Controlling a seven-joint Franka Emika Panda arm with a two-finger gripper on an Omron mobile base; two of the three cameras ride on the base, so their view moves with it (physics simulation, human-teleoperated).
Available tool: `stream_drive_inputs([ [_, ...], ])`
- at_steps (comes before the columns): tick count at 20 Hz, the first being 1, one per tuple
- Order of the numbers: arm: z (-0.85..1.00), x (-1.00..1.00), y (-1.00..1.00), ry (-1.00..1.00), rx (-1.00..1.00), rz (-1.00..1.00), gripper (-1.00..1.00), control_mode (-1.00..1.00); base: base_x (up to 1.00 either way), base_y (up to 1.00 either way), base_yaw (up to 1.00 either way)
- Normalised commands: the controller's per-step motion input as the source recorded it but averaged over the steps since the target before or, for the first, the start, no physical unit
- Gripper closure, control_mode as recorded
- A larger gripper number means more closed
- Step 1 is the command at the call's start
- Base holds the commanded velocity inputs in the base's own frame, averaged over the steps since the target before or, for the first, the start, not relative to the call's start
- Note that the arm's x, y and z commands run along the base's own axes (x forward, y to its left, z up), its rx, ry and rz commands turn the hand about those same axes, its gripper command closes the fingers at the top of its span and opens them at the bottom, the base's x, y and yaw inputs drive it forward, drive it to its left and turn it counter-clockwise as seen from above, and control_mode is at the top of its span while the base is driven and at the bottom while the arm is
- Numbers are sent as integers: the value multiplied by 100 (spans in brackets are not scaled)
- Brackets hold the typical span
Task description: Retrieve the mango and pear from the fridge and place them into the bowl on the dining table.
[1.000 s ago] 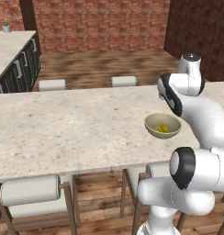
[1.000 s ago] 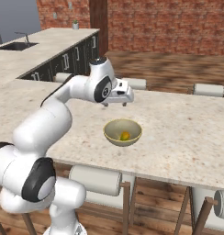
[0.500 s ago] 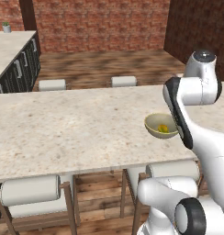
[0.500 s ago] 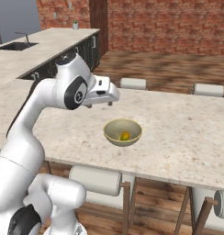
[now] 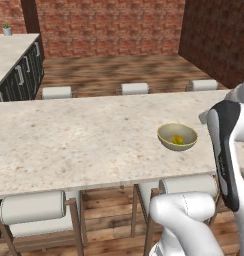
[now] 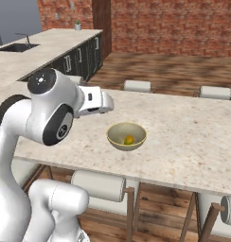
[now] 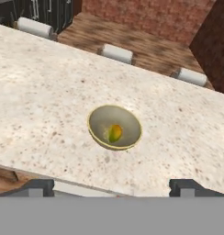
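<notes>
Hand (image 7: 111, 188) open, empty. Fruit (image 7: 114, 133) in bowl (image 7: 96, 120), frame centre, on surface (image 7: 40, 92): likely light, firm, smooth; pinch across widest part.

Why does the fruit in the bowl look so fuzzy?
Hand view: the fruit in the bowl is a soft yellow-orange smear with a greenish edge. Right base view: a small, blurry blob. All the views are coarse renders, so the fruit lacks a sharp outline.

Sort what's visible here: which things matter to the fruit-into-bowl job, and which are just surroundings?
Job:
- bowl on the dining table
- fruit inside the bowl, yellow-orange; mango or pear can't be told
- gripper, open, empty

Surroundings:
- white stools
- kitchen counter with sink
- potted plant
</notes>
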Motion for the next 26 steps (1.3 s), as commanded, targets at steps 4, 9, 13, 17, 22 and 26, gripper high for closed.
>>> stream_drive_inputs([
  [4, -34, -82, 20, -20, 2, 33, -100, -100, 0, 0, 0],
  [9, -21, -24, 45, -5, 2, 26, -100, -100, 0, 0, 0],
  [13, 0, 14, 55, 14, 0, 5, -100, -100, 0, 0, 0],
  [17, -1, 18, 51, 6, -2, 0, -100, -100, 0, 0, 0],
  [22, -2, 15, 32, 9, -2, 0, -100, 100, 4, 17, 0],
  [26, 0, 0, 0, 0, 0, 0, -100, 100, -38, 9, 1],
])
